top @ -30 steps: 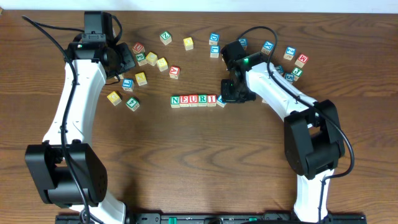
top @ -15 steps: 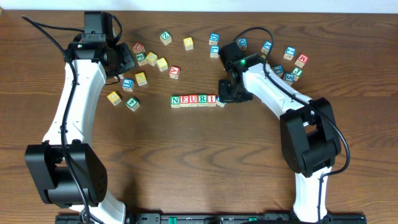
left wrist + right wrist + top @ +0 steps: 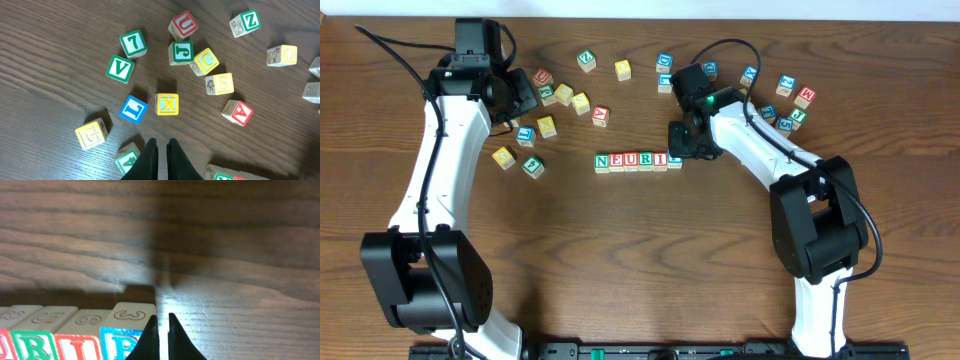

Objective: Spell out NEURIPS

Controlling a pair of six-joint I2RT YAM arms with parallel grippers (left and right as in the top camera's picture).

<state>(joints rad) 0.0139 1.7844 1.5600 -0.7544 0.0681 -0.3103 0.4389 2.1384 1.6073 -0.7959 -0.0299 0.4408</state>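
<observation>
Six cubes stand in a row reading N (image 3: pixel 602 161), E (image 3: pixel 617 161), U (image 3: pixel 631 161), R (image 3: pixel 646 160), I (image 3: pixel 660 160) and a blue P (image 3: pixel 674 160). My right gripper (image 3: pixel 683 150) is shut with nothing in it. In the right wrist view it (image 3: pixel 161 316) stands at the right edge of the blue P cube (image 3: pixel 120 339), its left finger against that cube. A yellow S cube (image 3: pixel 220 83) lies loose among the left cluster (image 3: pixel 581 103). My left gripper (image 3: pixel 161 142) hangs shut and holds nothing above that cluster, near the green 4 cube (image 3: pixel 127 159).
Loose cubes lie at the back left, among them yellow K (image 3: pixel 166 104), blue L (image 3: pixel 133 109), yellow G (image 3: pixel 91 134) and red U (image 3: pixel 183 24). Another scatter of cubes (image 3: pixel 786 86) sits at the back right behind my right arm. A few more (image 3: pixel 622 69) lie at the back middle.
My right gripper has moved left and slightly back, and the blue P cube now sits square against the I at the end of the row. The left arm has not moved.
</observation>
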